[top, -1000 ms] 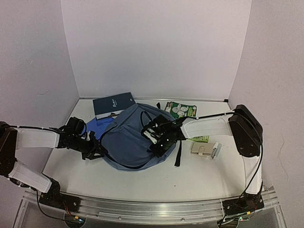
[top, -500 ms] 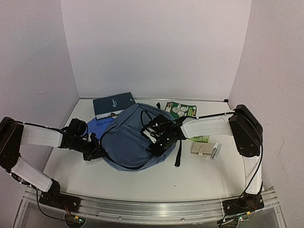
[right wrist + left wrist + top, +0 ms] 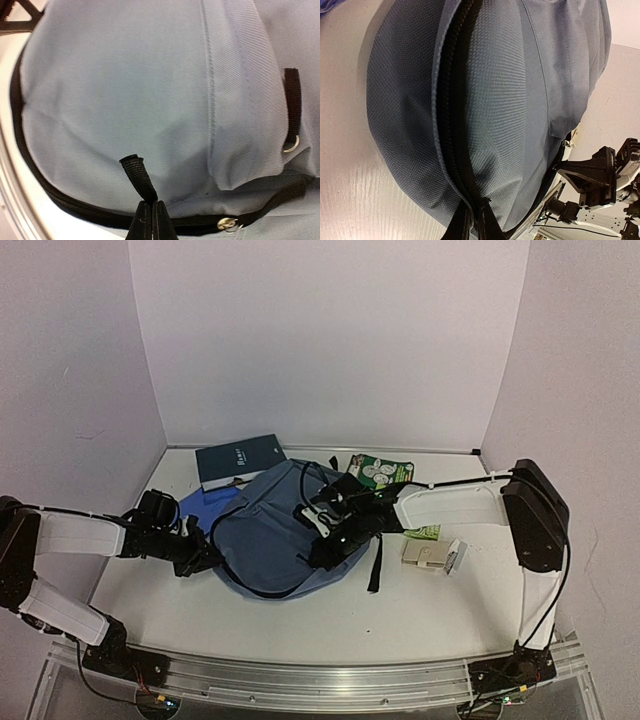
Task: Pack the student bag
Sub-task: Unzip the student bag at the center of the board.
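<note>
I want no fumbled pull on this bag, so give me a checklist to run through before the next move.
1. Grip of right pincer on black pull tab: ok, shut on it.
2. Grip of left pincer on zipper: ok, shut on its end.
3. Zipper opened: not ok, closed along the visible stretch.
4. The student bag resting on the table: ok.
5. The dark book and green packet packed: not ok, both lie outside.

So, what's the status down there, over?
Left pincer shut on zipper seam of student bag. Right pincer shut on its black pull tab. Zipper looks closed where visible. Dark book and green packet lie outside, beyond the bag.
</note>
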Controlling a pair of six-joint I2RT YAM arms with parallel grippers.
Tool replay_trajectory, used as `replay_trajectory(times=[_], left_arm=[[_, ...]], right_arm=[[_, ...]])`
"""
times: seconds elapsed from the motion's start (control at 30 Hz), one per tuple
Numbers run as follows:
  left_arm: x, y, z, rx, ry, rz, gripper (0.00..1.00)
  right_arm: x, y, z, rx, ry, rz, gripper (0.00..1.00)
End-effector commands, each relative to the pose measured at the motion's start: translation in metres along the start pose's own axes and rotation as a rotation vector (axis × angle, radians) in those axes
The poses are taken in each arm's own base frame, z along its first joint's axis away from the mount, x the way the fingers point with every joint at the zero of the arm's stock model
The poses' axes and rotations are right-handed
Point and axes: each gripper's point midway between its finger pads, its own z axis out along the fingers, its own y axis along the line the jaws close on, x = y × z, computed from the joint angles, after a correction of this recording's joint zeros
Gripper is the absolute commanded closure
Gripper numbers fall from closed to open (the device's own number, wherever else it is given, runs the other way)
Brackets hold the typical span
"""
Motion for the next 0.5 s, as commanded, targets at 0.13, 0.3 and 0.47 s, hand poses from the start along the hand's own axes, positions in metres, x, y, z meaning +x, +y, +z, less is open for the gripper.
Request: replay_trajectory(times=[0.13,0.3,0.47], left_arm=[[-0.009,-0.032,0.0,0.135,-0.01,0.055,1.0],[-0.012,-0.037,0.002,0.153,-0.002,0.063,1.0],[-0.014,-0.04,0.006,0.163,0.006,0.068,1.0]], right_arm=[[-0.028,0.05,-0.013,-0.175,-0.12,0.002,1.0],[-0.038,0.074,-0.011,-0.224,-0.169,0.009,1.0],[-0.049,0.099,-0.012,-0.273,-0.224,0.025,1.0]])
